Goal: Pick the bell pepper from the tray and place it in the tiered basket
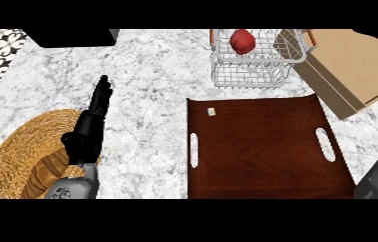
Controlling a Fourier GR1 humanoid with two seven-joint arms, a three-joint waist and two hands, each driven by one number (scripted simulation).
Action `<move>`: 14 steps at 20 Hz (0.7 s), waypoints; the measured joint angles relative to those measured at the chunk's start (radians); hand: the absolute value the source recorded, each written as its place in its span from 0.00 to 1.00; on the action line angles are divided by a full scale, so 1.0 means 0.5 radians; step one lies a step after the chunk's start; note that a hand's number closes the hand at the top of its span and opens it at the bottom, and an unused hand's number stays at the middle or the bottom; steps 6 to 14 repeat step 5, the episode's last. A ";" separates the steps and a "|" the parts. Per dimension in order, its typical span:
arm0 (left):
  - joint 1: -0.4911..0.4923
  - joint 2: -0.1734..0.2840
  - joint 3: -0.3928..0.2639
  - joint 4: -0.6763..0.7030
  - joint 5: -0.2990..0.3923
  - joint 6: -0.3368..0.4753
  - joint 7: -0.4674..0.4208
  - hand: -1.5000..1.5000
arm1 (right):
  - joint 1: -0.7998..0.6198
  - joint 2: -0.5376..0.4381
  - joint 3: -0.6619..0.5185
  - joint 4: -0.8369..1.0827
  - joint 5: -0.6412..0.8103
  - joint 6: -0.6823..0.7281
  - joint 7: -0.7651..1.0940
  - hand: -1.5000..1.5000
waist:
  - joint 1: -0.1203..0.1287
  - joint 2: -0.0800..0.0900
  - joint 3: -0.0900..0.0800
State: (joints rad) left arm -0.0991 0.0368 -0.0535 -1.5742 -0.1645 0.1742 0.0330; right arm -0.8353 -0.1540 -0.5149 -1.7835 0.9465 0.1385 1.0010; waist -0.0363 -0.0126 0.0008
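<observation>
One bell pepper (242, 41), red, lies in the one tiered basket (255, 76) at the desk's (155, 76) far side. One brown tray (266, 151) lies nearer. The left robot hand (87, 131) rests with fingers straight, grasping nothing, beside one woven mat (33, 151).

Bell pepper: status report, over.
Left hand open, resting at left. Right hand out of view. Bell pepper in tiered basket, off tray. Nothing in the way.

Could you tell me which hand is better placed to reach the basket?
Probably the right: its arm enters right, where the basket stands; the open left hand rests far left.
</observation>
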 measured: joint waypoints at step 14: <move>0.023 0.004 -0.001 -0.033 -0.006 0.004 0.022 0.50 | 0.435 -0.024 -0.278 -0.527 -0.390 0.213 -0.077 0.00 | -0.020 -0.003 0.001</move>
